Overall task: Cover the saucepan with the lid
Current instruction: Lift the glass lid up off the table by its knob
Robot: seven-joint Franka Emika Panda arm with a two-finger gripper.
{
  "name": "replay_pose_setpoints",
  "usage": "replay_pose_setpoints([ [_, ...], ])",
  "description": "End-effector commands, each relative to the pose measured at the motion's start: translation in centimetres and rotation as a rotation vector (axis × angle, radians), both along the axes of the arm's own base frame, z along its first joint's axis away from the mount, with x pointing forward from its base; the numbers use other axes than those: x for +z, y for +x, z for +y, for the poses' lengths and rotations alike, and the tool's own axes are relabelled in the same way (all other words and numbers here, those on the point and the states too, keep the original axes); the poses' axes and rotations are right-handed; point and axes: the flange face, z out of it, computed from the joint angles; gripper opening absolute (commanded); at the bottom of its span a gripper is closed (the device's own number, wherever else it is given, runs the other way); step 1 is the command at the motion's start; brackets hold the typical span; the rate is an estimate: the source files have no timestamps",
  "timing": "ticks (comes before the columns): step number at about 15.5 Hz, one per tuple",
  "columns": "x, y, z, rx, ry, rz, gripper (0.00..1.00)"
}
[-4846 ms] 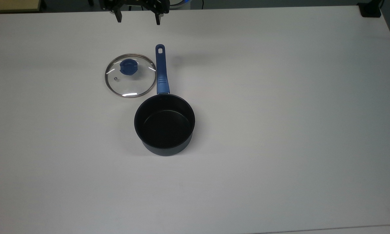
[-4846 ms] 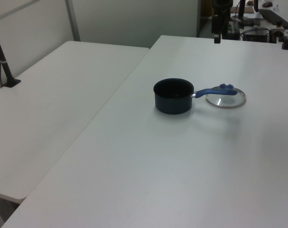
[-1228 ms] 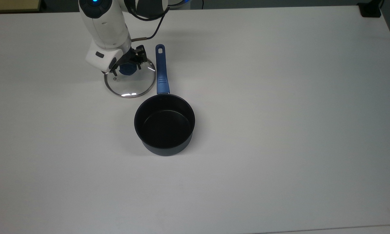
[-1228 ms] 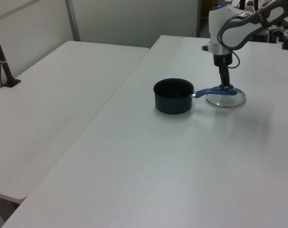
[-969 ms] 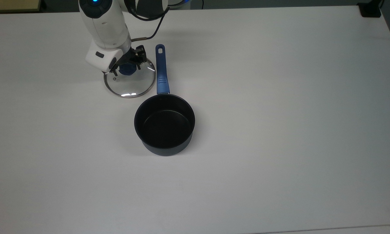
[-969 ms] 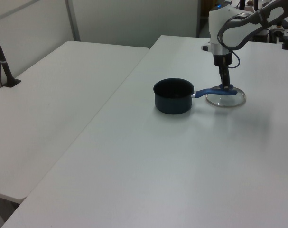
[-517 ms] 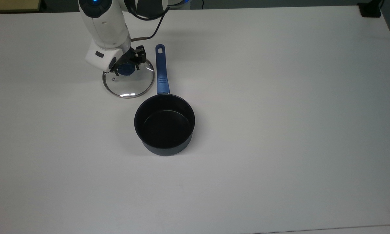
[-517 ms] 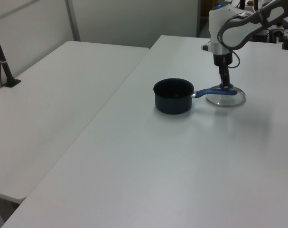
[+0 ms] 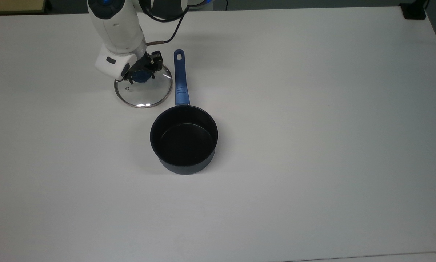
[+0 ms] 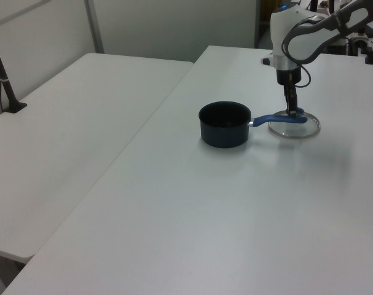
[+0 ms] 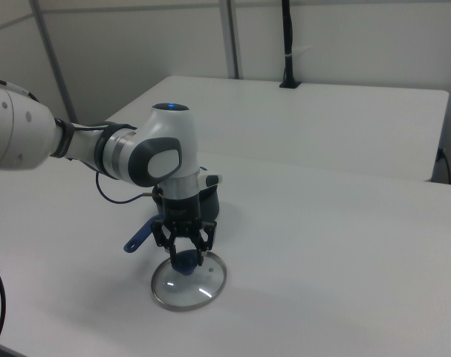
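Gripper [image 11: 184, 258] at lower middle of the right view, fingers clamped on the blue knob of the lid [image 9: 143, 90], which we see upper left in the top view, beside the handle of the saucepan [image 9: 183, 139]. We judge the grasp step is in hand; next we need a lift, then a carry over the open pan at frame centre.

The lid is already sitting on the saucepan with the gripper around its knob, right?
Not quite: the lid isn't on the saucepan; it is beside the pan's handle, as the top view shows. The gripper is around its knob.
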Motion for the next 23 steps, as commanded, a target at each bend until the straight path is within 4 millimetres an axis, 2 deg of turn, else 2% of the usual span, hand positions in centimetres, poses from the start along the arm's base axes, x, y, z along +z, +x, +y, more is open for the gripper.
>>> replay_pose_setpoints([
  [1,2.5,-0.2,-0.6,0.021,-0.006,0.019,0.51],
  [4,4.5,0.8,-1.8,-0.001,-0.012,0.006,0.51],
  [8,5.5,2.3,-3.3,-0.024,-0.03,-0.021,0.51],
  [14,6.1,5.9,-8.6,-0.107,-0.076,-0.034,0.49],
  [17,6.9,6.8,-8.7,-0.143,-0.036,-0.045,0.46],
  [23,9.1,7.8,-7.5,-0.273,0.01,-0.019,0.46],
])
